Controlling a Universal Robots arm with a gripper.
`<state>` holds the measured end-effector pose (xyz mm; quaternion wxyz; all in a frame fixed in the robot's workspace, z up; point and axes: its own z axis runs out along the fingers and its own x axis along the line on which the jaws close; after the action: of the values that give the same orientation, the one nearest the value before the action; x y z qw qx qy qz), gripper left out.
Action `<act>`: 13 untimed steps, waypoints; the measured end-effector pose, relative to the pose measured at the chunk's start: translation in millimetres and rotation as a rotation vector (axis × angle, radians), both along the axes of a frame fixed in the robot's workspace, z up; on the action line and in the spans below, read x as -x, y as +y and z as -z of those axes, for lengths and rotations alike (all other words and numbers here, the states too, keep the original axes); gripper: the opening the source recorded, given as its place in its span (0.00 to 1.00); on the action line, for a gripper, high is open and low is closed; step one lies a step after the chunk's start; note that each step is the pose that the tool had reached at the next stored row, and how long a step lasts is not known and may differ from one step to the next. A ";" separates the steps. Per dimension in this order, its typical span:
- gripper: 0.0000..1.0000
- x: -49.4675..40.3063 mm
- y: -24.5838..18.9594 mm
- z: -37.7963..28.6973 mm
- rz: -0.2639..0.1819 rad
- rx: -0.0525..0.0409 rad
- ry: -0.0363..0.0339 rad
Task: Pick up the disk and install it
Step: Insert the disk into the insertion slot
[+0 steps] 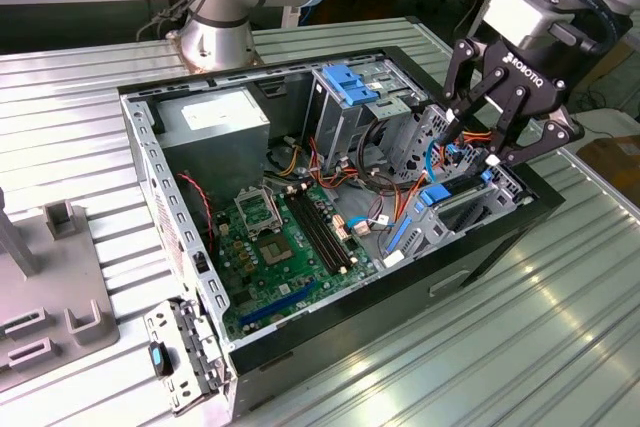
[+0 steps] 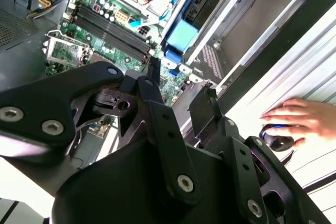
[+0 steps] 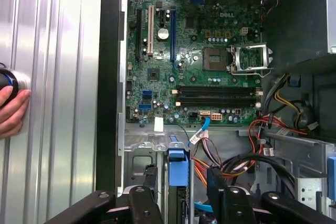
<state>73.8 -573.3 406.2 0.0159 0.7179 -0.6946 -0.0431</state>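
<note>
Look at the gripper (image 1: 473, 147) in the exterior view: fingers partly open, holding nothing, hanging just over a corner of the computer case (image 1: 500, 242). Find the disk (image 3: 178, 163) in the first wrist view, seemingly standing on edge in its slot right under those fingers, blue strip on top. To seat it well, probably best to press softly and straight, never tilted, and well clear of the orange wires (image 3: 207, 167) beside it.

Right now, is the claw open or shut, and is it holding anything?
Claw: open, holding nothing.
Person's hand: resting on a round knob.
</note>
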 end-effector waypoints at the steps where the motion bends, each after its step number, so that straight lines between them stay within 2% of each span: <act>1: 0.50 -2.4 0.3 0.0 0.000 0.0000 0.0000; 4: 0.50 -5.3 4.1 0.9 -0.002 -0.0008 -0.0001; 6: 0.50 -5.4 7.0 3.8 -0.011 -0.0008 -0.0053; 9: 0.50 -6.3 8.3 8.3 -0.026 -0.0008 -0.0154; 13: 0.50 -26.7 8.5 17.2 -0.036 0.0005 -0.0156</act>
<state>100.5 -564.8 389.1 0.0114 0.7307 -0.6816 -0.0371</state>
